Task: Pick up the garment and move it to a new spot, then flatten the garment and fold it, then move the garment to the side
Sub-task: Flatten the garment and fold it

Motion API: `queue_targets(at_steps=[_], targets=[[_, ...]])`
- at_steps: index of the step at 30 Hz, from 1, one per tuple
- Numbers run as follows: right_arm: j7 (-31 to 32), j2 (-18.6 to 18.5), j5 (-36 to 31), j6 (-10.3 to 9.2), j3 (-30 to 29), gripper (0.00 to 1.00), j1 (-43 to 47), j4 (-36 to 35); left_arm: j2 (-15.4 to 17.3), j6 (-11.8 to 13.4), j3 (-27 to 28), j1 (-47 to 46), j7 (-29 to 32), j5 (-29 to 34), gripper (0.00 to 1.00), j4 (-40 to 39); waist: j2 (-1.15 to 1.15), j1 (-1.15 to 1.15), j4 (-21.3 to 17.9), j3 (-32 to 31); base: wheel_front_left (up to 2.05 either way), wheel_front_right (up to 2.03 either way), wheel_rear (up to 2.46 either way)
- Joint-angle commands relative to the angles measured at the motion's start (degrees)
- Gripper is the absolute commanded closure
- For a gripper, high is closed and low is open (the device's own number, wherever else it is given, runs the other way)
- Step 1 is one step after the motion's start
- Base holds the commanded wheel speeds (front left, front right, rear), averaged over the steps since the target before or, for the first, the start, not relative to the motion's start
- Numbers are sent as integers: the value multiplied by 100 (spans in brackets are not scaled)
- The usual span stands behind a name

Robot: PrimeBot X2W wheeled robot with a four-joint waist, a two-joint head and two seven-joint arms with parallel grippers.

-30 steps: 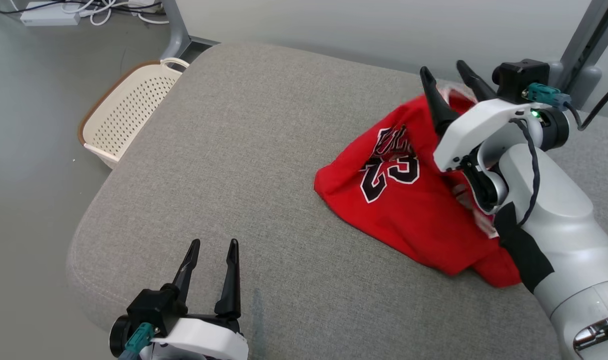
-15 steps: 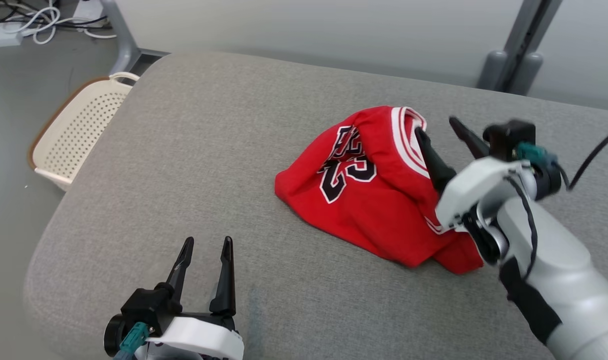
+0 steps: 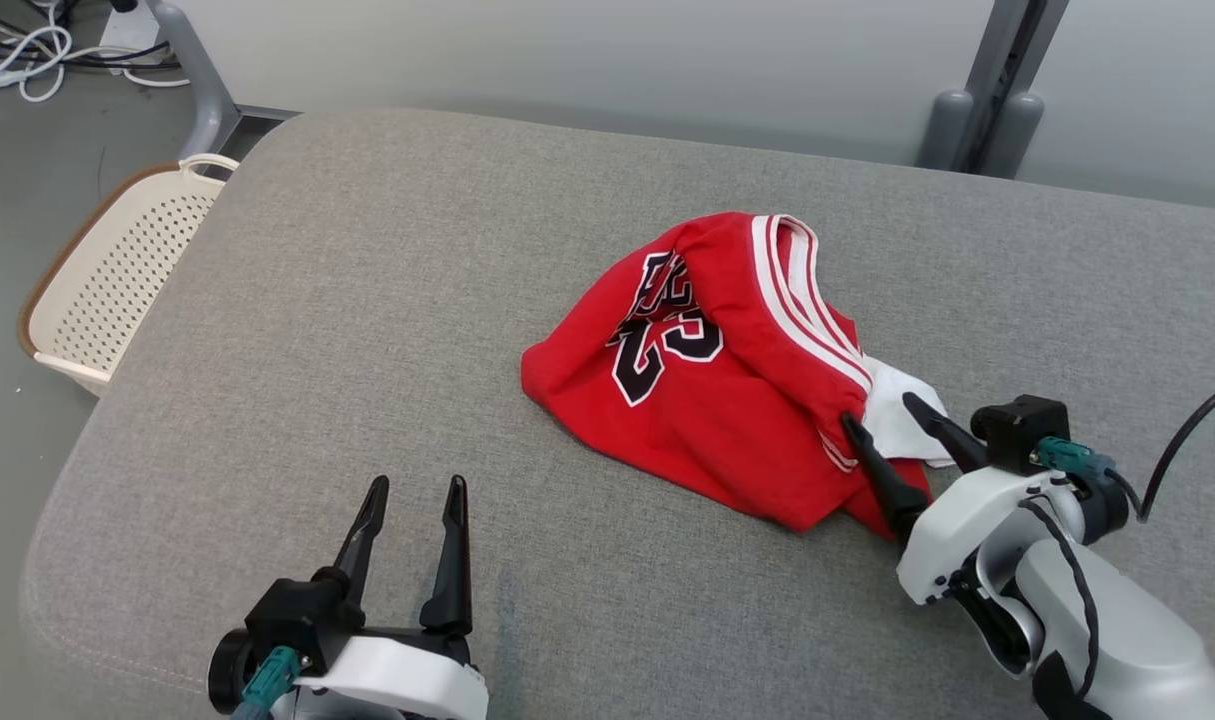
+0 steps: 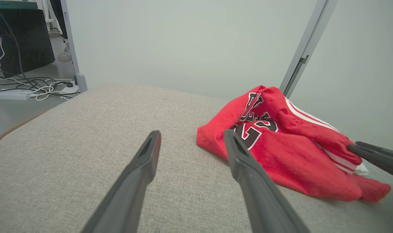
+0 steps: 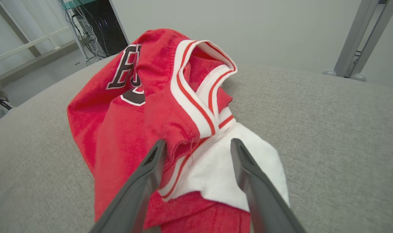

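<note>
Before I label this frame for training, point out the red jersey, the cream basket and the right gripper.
red jersey (image 3: 727, 430), head view, red cloth below the number.
cream basket (image 3: 117, 280), head view, its perforated wall.
right gripper (image 3: 878, 409), head view, midway between the tips of its open jaws.

my right gripper: fingers spread wide | straddling white patch of crumpled red jersey | on grey cushion

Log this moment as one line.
jersey: crumpled on cushion | left gripper: open, clear of jersey | right gripper: open, at white panel | flattening: not done
</note>
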Motion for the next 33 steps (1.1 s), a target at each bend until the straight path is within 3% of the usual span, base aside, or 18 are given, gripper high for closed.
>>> queue_targets(at_steps=[1, 2, 5, 6, 7, 8, 16, 24, 33], targets=[[-28, -21, -35, 2, -2, 25, -19, 43, 23, -20, 10, -61, -8, 12, 0, 4, 0, 0, 59, 16, 0, 0, 0], [-28, -16, -38, 2, 0, 52, -63, 67, 23, -15, 8, -64, -8, 3, 0, 5, 0, 0, 88, 21, 0, 0, 0], [-22, -38, -89, 2, 73, 75, -186, 126, 22, -12, -17, -77, -8, -22, 0, 14, 0, 0, 185, 40, 0, 0, 0], [-22, -38, -89, 2, 73, 75, -186, 126, 22, -12, -17, -77, -8, -22, 0, 14, 0, 0, 185, 40, 0, 0, 0], [-18, -49, -92, 2, 100, 96, -212, 150, 23, -10, -28, -81, -8, -36, 0, 15, 0, 0, 221, 45, 0, 0, 0], [6, -58, -82, 2, 136, 100, -238, 164, 23, -1, -38, -82, -8, -47, 0, 12, 0, 0, 259, 50, 0, 0, 0], [164, -372, -199, 2, 213, 100, -870, 494, 23, 51, -130, -73, -8, -115, 0, -40, 0, 0, 567, 123, 0, 0, 0], [494, -897, -822, 2, 333, 100, -2212, 1235, 22, 63, -332, -186, -8, -192, 0, -87, 0, 0, 902, 385, 0, 0, 0], [188, -885, -1623, 2, 37, 100, -3700, 2312, 22, 114, -589, -326, -8, -306, 0, -111, 0, 0, 1291, 713, 0, 0, 0]])
